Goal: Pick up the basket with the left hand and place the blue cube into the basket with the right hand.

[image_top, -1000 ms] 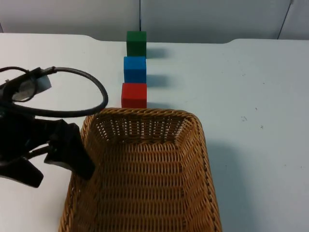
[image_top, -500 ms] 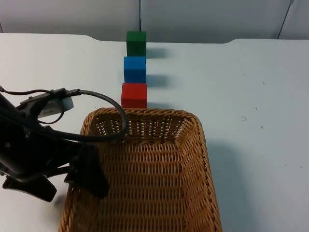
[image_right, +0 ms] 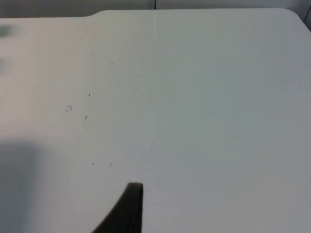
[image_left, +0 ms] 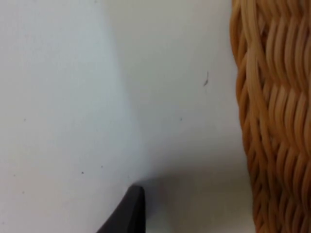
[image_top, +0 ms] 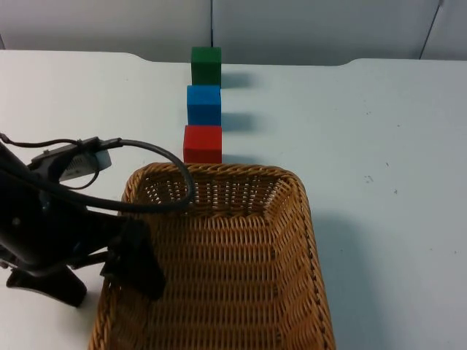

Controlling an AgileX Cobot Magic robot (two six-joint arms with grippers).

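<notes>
Basket (image_top: pixel 226 255) is woven from tan wicker, rough and ribbed, with a braided rim; a slight sheen is seen on the strands in the left wrist view (image_left: pixel 272 121). Table top (image_top: pixel 379 131) is rendered smooth, matt white, lightly speckled with dark marks. Red cube (image_top: pixel 202 144), blue cube (image_top: pixel 203 104) and green cube (image_top: pixel 206 65) are finished smooth and matt, material not determinable. Left gripper (image_top: pixel 95 270) is finished in matt black.

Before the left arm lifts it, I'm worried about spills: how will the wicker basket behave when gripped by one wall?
The wicker basket, woven and empty, is probably light and fairly stiff. Held at one wall by the left hand, it may sag opposite.
</notes>
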